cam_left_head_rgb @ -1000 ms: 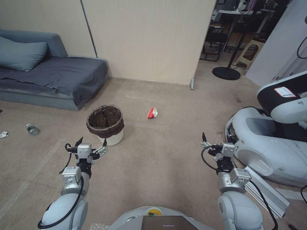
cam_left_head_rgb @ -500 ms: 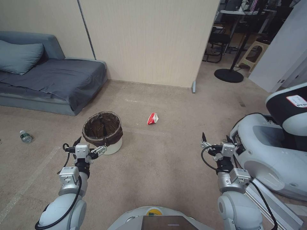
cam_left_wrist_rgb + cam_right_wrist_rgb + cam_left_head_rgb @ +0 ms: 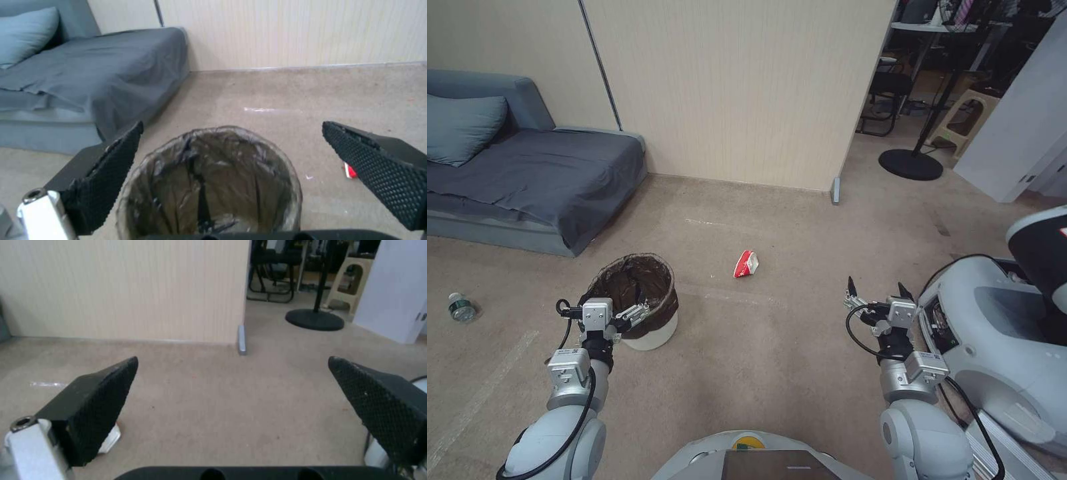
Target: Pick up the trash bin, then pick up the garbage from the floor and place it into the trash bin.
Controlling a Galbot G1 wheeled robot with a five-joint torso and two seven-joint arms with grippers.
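Left pincer spread wide, nothing held, at near rim of small round white plastic trash bin with dark bag liner lower left on carpet, lined up to grab; right pincer also released, idle lower right; red-and-white wrapper mid-frame.

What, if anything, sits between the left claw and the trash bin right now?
Nothing visible. The open left claw hangs just short of the small round white plastic bin with the dark wrinkled bag liner, whose mouth lies between the fingers in the left wrist view.
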